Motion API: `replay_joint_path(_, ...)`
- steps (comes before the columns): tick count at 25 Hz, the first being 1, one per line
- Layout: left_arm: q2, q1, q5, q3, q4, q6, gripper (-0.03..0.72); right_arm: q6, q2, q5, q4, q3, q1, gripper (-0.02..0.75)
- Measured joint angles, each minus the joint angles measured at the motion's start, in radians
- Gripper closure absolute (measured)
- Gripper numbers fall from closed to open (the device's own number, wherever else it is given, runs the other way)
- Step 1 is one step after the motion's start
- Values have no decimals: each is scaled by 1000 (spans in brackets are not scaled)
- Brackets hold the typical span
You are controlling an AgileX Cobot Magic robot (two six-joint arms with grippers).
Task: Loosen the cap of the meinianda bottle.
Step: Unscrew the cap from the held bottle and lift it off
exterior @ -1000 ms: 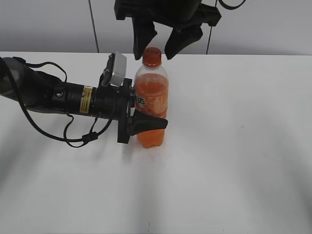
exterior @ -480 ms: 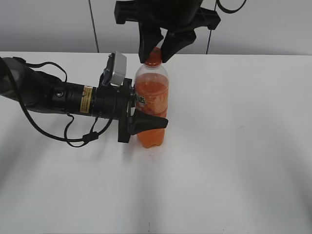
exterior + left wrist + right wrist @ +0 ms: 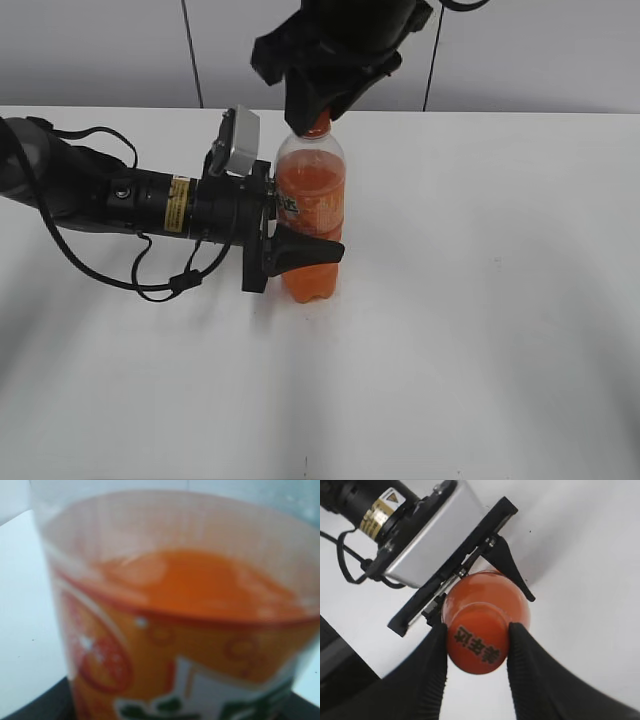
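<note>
The meinianda bottle [image 3: 311, 215] stands upright on the white table, clear plastic with orange liquid and an orange label. It fills the left wrist view [image 3: 175, 630]. My left gripper [image 3: 300, 250] is shut around the bottle's waist, coming in from the left. The orange cap [image 3: 477, 642] with dark print on top sits on the bottle's neck. In the exterior view only its lower edge [image 3: 316, 127] shows under my right gripper [image 3: 320, 105]. My right gripper [image 3: 477, 652] comes from above and is shut on the cap, one finger on each side.
The white table [image 3: 480, 300] spreads out to the right and front of the bottle. The left arm's black body and cables [image 3: 110, 200] lie across the table's left part. A grey wall runs behind the table.
My right gripper stayed over the bottle top, closed from wide open onto the cap, and turned. The bottle and the left gripper have stayed in place.
</note>
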Motion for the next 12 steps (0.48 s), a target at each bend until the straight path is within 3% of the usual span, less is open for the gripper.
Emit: replay_joint_path(12,0,0,-1,0,5,1,269,-638,-1,-4,1,0,-5,465)
